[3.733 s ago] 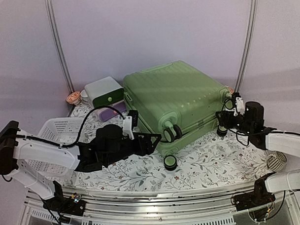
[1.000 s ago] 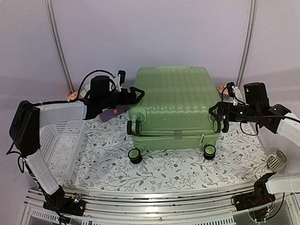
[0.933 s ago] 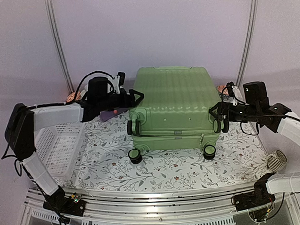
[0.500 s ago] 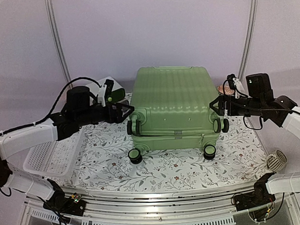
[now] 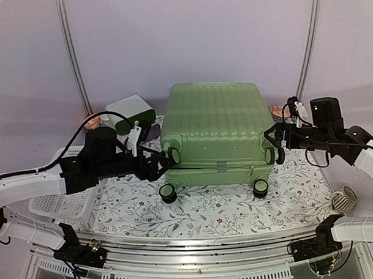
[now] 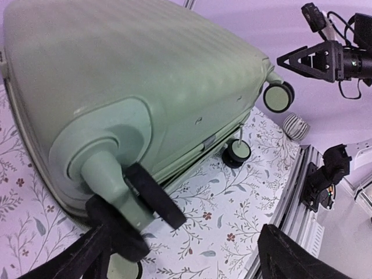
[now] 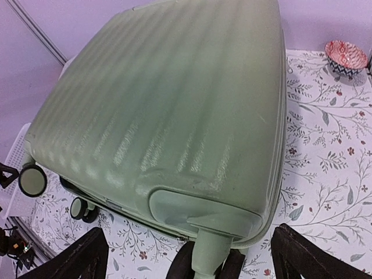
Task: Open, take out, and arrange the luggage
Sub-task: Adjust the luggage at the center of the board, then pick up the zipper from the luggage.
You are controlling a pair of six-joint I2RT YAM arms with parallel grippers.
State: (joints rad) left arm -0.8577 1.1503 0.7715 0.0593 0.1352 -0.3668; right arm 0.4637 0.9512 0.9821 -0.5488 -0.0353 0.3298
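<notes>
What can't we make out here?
- Suitcase interior: every view, shell is shut.
- How its seam fastens: top external, too small.
- Drawer box: top external, lower front behind left arm.
- Bowl: top external, edge behind right tool.

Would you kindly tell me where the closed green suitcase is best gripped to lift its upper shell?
Probably the upper shell's wheel stems, at the left wheel and right wheel: they jut from the ribbed suitcase. Approach sideways, left gripper from the left, right gripper from the right.
</notes>
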